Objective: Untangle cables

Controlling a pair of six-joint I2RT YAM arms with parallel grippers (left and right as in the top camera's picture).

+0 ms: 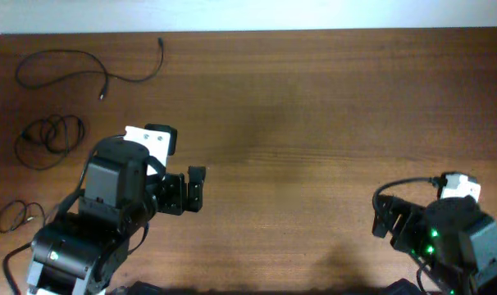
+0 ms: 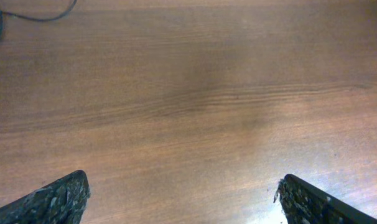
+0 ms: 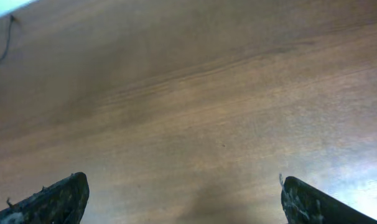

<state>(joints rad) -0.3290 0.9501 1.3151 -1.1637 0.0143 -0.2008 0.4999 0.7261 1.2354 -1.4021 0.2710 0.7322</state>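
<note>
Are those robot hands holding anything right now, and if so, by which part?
Nothing is held. The left gripper and the right gripper both have jaws spread over bare table. The cables lie apart from them, on the left.

- A brown wooden table (image 1: 314,106) is shown, its grain running side to side.
- A long cord (image 1: 161,53) is laid in open curves near the far left corner.
- A coiled cord (image 1: 50,135) is set nearer, well apart from it.
- A small loop (image 1: 17,215) is laid nearest, by the left edge.
</note>
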